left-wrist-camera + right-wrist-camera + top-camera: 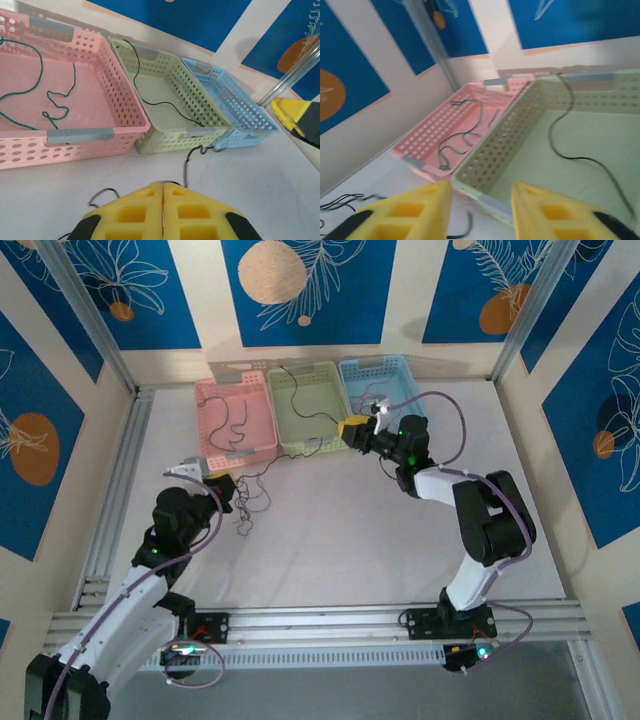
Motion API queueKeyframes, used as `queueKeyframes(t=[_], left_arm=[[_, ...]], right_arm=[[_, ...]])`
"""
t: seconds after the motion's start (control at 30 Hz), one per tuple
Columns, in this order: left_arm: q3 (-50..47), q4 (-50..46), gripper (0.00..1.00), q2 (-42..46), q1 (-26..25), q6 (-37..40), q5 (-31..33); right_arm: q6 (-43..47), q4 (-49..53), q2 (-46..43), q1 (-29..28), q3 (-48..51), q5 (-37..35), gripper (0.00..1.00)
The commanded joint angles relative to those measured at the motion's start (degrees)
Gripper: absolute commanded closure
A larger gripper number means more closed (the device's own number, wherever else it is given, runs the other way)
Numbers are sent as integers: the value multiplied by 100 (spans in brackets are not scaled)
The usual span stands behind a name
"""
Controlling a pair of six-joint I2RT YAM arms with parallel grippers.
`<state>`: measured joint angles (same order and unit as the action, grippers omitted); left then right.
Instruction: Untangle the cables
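As they lie, the cables (247, 508) (thin, dark strands) form loose loops.

Three baskets stand side by side in a row at the 12 o'clock edge of the surface (330, 550): left basket (232, 380), middle basket (305, 368) and right basket (372, 360). The first cable (35, 85) lies in the left basket, the second cable (172, 106) in the middle basket and the third cable (224, 100) in the right basket. The loose cables (250, 502) lie on the surface at 6 o'clock of the left basket. The left fingers (159, 192) are at their 9 o'clock side. The right fingers (352, 430) are at the 5 o'clock corner of the middle basket.
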<state>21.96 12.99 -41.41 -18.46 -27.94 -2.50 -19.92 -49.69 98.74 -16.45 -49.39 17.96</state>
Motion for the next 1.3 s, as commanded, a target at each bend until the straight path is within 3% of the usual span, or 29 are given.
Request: queueKeyframes(t=[0.0, 0.1, 0.33, 0.47, 0.53, 0.57, 0.77, 0.83, 0.93, 0.97, 1.0, 1.03, 1.07, 1.17, 1.27], left_arm=[[70, 292, 100, -140, 44, 272, 27], [323, -46, 100, -454, 42, 476, 228], [358, 347, 100, -882, 43, 518, -513], [432, 229, 100, -911, 44, 566, -664], [419, 259, 100, -865, 43, 579, -748], [419, 265, 100, -836, 43, 580, -790], [520, 125, 100, -760, 44, 597, -1044], [512, 113, 100, -729, 44, 590, -1085], [495, 82, 100, -687, 39, 595, -1084], [481, 72, 100, -672, 44, 598, -1066], [461, 70, 100, -654, 37, 589, -1024], [446, 64, 100, -634, 39, 585, -996], [426, 63, 92, -611, 45, 571, -975], [398, 51, 50, -554, 44, 521, -971], [356, 76, 29, -494, 44, 426, -1015]], right_arm=[[652, -85, -341, -190, -36, -279, 57], [1318, -55, -424, -407, 39, -299, 55], [4295, 1119, -23, -1731, -316, -236, 55], [5212, 1538, 306, -2106, -537, -702, 54], [5550, 1599, 424, -2210, -537, -841, 50], [5724, 1655, 467, -2245, -528, -851, 14], [6452, 1736, 795, -2472, -647, -1290, 14], [6574, 1688, 870, -2529, -695, -1477, 18], [6682, 1581, 875, -2539, -681, -1624, 35], [6696, 1507, 860, -2532, -669, -1735, 52], [6728, 1504, 866, -2529, -705, -1906, 80], [6753, 1486, 870, -2513, -733, -2080, 100], [6787, 1391, 882, -2504, -729, -2241, 100], [6828, 1060, 866, -2434, -618, -2439, 100], [6741, 1092, 811, -2388, -588, -2330, 100]])
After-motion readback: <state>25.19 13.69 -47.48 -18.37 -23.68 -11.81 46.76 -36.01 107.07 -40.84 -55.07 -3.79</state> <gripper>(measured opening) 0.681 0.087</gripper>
